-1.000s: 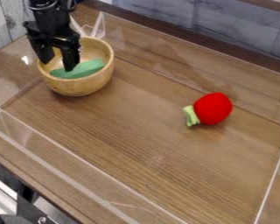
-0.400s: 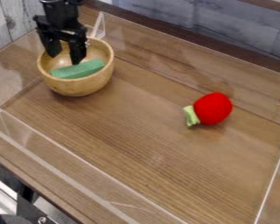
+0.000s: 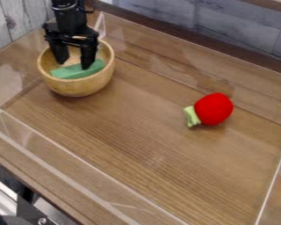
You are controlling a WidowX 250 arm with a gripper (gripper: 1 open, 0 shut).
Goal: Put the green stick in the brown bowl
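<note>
The green stick (image 3: pixel 73 71) lies flat inside the brown bowl (image 3: pixel 75 84) at the upper left of the table. My gripper (image 3: pixel 71 53) hangs over the bowl's far side, pointing down, its black fingers (image 3: pixel 90 53) spread apart with nothing between them. The fingertips reach down into the bowl just above the stick's far end, and I cannot tell whether they touch it.
A red ball-shaped fruit with a small green stem (image 3: pixel 211 109) rests on the wooden table at the right. Clear plastic walls (image 3: pixel 25 141) ring the table surface. A grey wall runs behind.
The gripper has shifted to the right and farther back over the bowl and sunk slightly, still open. The green stick stays in the bowl.
</note>
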